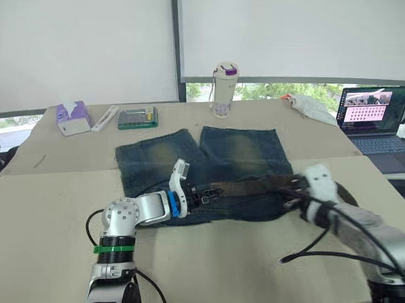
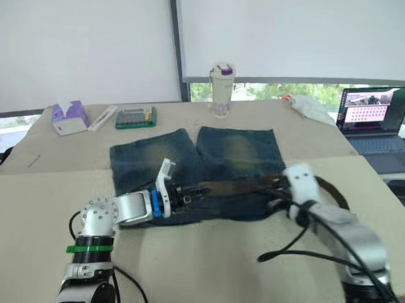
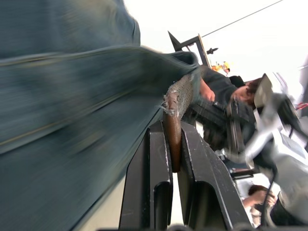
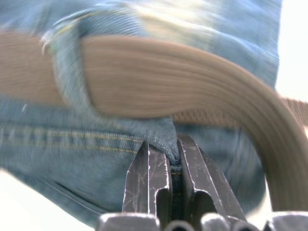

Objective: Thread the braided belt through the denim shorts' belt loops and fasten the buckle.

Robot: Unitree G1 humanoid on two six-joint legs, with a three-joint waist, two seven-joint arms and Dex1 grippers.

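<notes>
With the left pincer (image 3: 174,159) clamped on the reddish-brown leather tip of the braided olive-brown belt (image 1: 245,188) and the right pincer (image 4: 174,159) pinching the faded blue denim shorts' (image 1: 154,159) waistband mid-tabletop (image 1: 251,263), a hard pull could bunch the cloth and jam the strap in a narrow denim belt loop (image 4: 72,72).

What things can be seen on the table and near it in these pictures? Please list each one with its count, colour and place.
denim shorts: one, faded blue, flat at the table's middle.
braided belt: one, olive-brown, lying along the waistband and through one belt loop.
bottle: one, whitish with purple lid, far edge.
tissue box: one, purple, far left.
green box: one, beside a white bar.
white cloth: one, far right.
laptop: one, dark, open, at the right.
table: one, beige.
left gripper: one, black, shut on the belt's end.
right gripper: one, black, pinching the shorts' denim under the belt.
</notes>
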